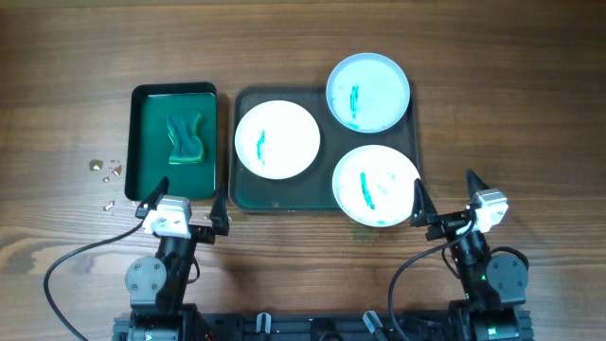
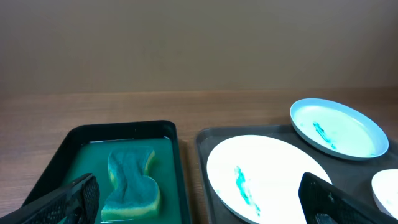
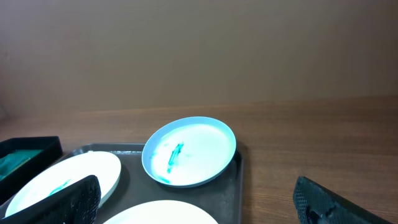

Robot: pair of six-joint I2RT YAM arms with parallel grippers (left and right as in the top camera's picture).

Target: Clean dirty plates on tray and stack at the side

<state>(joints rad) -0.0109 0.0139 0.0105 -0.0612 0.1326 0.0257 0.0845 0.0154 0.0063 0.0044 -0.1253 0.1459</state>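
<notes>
Three plates with teal streaks lie on the dark-green tray (image 1: pixel 248 197): a white one at its left (image 1: pixel 277 139), a pale-blue one at its far right (image 1: pixel 368 91), a white one at its near right (image 1: pixel 376 185), overhanging the front rim. My left gripper (image 1: pixel 183 205) is open and empty, near the table's front edge, in front of the narrow tray. My right gripper (image 1: pixel 445 197) is open and empty, just right of the near-right plate. The left wrist view shows the left plate (image 2: pixel 267 177) and pale-blue plate (image 2: pixel 339 127). The right wrist view shows the pale-blue plate (image 3: pixel 189 150).
A narrow green tray (image 1: pixel 142 142) left of the big tray holds a green sponge (image 1: pixel 186 138), which also shows in the left wrist view (image 2: pixel 132 183). Small crumbs (image 1: pixel 106 170) lie on the wooden table at the left.
</notes>
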